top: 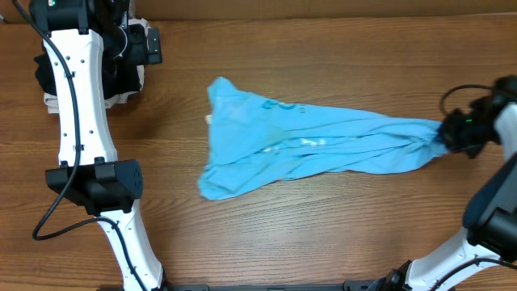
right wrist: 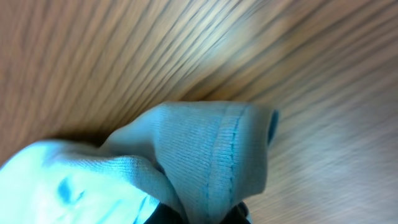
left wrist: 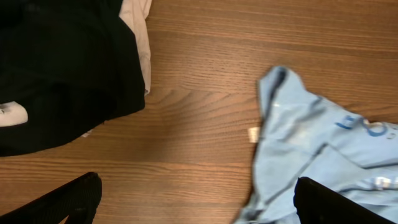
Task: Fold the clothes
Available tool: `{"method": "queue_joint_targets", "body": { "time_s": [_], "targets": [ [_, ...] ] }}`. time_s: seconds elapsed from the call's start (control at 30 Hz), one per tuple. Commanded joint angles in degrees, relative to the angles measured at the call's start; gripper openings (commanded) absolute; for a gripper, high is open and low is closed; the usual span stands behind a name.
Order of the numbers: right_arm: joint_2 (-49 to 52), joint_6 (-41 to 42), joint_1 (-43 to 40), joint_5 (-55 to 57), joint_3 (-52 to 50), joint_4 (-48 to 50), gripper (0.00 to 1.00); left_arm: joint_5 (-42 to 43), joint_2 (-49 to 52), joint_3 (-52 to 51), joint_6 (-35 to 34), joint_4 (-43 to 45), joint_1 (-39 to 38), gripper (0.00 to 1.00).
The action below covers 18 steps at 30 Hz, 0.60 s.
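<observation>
The clothes are one light sky-blue T-shirt [top: 299,141], lying crumpled on the wooden table and drawn out into a long wedge toward the right. My right gripper [top: 446,137] is shut on the shirt's bunched right end. In the right wrist view a stitched hem of the T-shirt [right wrist: 217,162] fills the space above my right gripper [right wrist: 200,219]. My left gripper [top: 149,46] hangs open at the far left back, apart from the shirt. In the left wrist view its dark fingers [left wrist: 71,200] are spread wide over bare wood, and the T-shirt's [left wrist: 311,137] left part lies by the right finger.
A black garment [left wrist: 62,68] with a white tag lies at the back left under the left arm. A beige garment [left wrist: 142,37] peeks out beside it. The left arm's elbow [top: 95,182] stands over the table's left side.
</observation>
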Motion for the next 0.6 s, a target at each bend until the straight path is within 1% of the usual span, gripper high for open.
{"method": "queue_joint_targets", "body": {
  "time_s": [0.0, 0.1, 0.23, 0.43, 0.57],
  "targets": [
    [-0.63, -2.91, -1.20, -3.58, 4.04, -2.45, 0.04, 0.20, -0.55, 0.72, 0.87, 0.81, -0.70, 1.00],
    [-0.87, -4.28, -0.39, -4.79, 5.09, -4.48, 0.04, 0.20, -0.55, 0.61, 0.90, 1.29, -0.70, 1.00],
    [-1.62, -4.37, 3.48, -5.55, 5.16, -6.34, 0.04, 0.20, -0.50, 0.48, 0.87, 1.60, -0.70, 1.00],
    [-3.06, -3.85, 13.81, -7.32, 5.16, -8.68, 0.04, 0.20, -0.46, 0.46, 0.87, 1.68, -0.70, 1.00],
    [-3.06, -1.29, 21.99, -7.39, 5.09, -8.85, 0.04, 0.22, 0.02, 0.46, 0.87, 1.66, -0.70, 1.00]
  ]
}}
